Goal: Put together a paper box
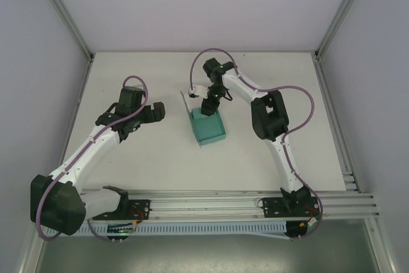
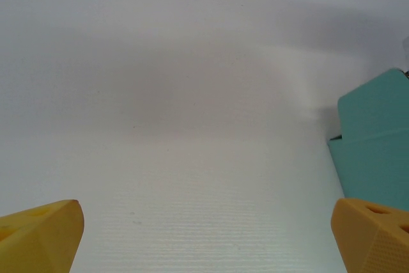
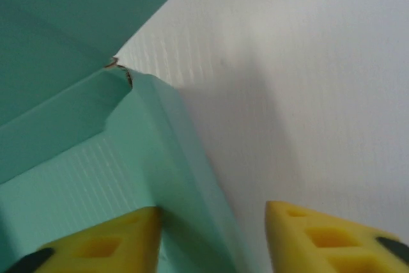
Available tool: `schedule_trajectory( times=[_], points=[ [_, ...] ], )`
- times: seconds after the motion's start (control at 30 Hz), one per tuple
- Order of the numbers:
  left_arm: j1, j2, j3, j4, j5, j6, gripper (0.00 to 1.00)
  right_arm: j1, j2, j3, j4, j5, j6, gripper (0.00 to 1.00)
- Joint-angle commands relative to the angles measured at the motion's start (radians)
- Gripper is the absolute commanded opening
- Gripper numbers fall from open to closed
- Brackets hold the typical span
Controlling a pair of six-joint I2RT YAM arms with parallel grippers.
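White arms (image 1: pixel 89 148), black joints (image 1: pixel 268 116), purple cables (image 1: pixel 135 80) (looped), yellow jaws

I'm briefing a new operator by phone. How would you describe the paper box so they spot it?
Start at the white table, midway between the two arms. The paper box lies there under the right gripper: the sole teal thing, an open-topped tray.

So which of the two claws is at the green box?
The right gripper: its yellow fingers straddle a wall of the box. The left gripper hangs apart from it, open above the table.
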Motion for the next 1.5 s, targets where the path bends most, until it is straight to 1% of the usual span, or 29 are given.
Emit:
schedule_trajectory(
  times=[0.0, 0.03, 0.07, 0.1, 0.13, 0.2, 0.3, 0.37, 0.43, 0.5, 0.57, 0.67, 0.8, 0.97, 1.0, 1.2, 1.27, 1.37, 1.47],
  points=[
    [-0.001, -0.003, -0.005, 0.002, 0.023, -0.022, 0.98, -0.004, 0.005, -0.026, -0.007, 0.051, 0.040, 0.14],
    [0.000, 0.000, -0.003, 0.001, 0.020, -0.023, 0.99, -0.004, -0.005, -0.050, 0.017, 0.053, 0.067, 0.09],
    [-0.001, 0.005, 0.000, -0.003, 0.014, -0.027, 0.98, -0.004, -0.024, -0.087, 0.059, 0.068, 0.106, 0.06],
    [-0.001, 0.007, 0.003, -0.006, 0.008, -0.028, 0.98, -0.004, -0.048, -0.135, 0.117, 0.093, 0.153, 0.02],
    [-0.001, 0.010, 0.006, -0.008, 0.006, -0.028, 0.99, 0.016, -0.077, -0.190, 0.187, 0.134, 0.202, 0.00],
    [-0.001, 0.018, 0.011, -0.013, -0.003, -0.031, 0.99, 0.030, -0.143, -0.314, 0.337, 0.238, 0.306, 0.00],
    [-0.002, 0.024, 0.012, -0.015, -0.006, -0.033, 0.98, 0.052, -0.215, -0.458, 0.463, 0.386, 0.462, 0.00],
    [-0.001, 0.024, 0.007, -0.011, -0.005, -0.032, 0.99, 0.071, -0.250, -0.551, 0.510, 0.496, 0.550, 0.00],
    [0.000, 0.024, 0.002, -0.009, -0.011, -0.026, 0.98, 0.086, -0.268, -0.618, 0.530, 0.571, 0.607, 0.00],
    [-0.001, 0.024, 0.001, -0.014, -0.016, -0.020, 0.99, 0.095, -0.265, -0.653, 0.498, 0.654, 0.652, 0.00],
    [-0.001, 0.024, 0.001, -0.017, -0.018, -0.015, 0.99, 0.095, -0.259, -0.663, 0.452, 0.707, 0.696, 0.00],
    [-0.001, 0.022, -0.005, -0.009, -0.018, -0.013, 0.99, 0.095, -0.262, -0.668, 0.415, 0.713, 0.735, 0.00],
    [-0.001, 0.026, -0.010, -0.006, -0.006, -0.014, 0.98, 0.092, -0.258, -0.645, 0.395, 0.691, 0.741, 0.04],
    [-0.001, 0.020, -0.015, -0.010, -0.005, -0.009, 0.99, 0.089, -0.239, -0.604, 0.373, 0.677, 0.736, 0.05],
    [-0.001, 0.017, -0.015, -0.009, -0.005, -0.009, 0.99, 0.086, -0.236, -0.596, 0.368, 0.669, 0.738, 0.08],
    [-0.001, 0.013, -0.018, -0.004, 0.006, -0.001, 0.99, 0.078, -0.227, -0.579, 0.351, 0.620, 0.729, 0.16],
    [-0.001, 0.015, -0.019, -0.002, 0.011, -0.001, 0.99, 0.075, -0.228, -0.575, 0.351, 0.606, 0.727, 0.13],
    [-0.001, 0.022, -0.017, 0.004, 0.022, -0.001, 0.98, 0.069, -0.221, -0.569, 0.351, 0.579, 0.725, 0.14],
    [-0.002, 0.030, -0.018, 0.009, 0.034, 0.000, 0.98, 0.067, -0.217, -0.566, 0.360, 0.570, 0.731, 0.02]
  ],
)
